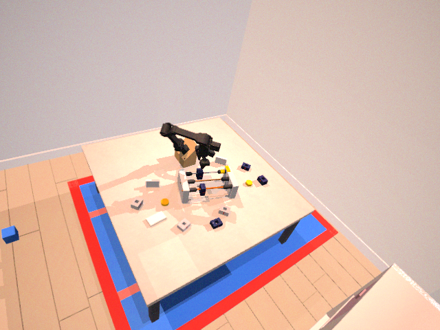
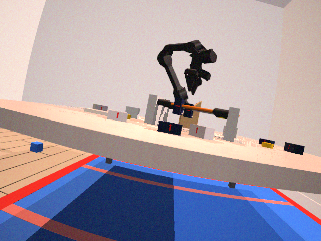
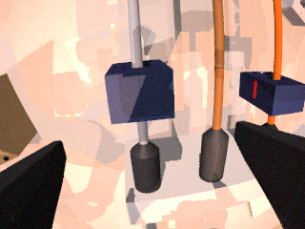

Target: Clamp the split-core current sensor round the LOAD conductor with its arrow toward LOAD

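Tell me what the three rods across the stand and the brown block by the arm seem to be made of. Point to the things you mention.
Grey rod (image 1: pixel 212 172) (image 3: pixel 135 33): perhaps smooth metal, evenly grey. Two orange rods (image 1: pixel 210 179) (image 1: pixel 216 188): possibly copper or plastic-coated. Block (image 1: pixel 184 158): likely matte wood, tan.
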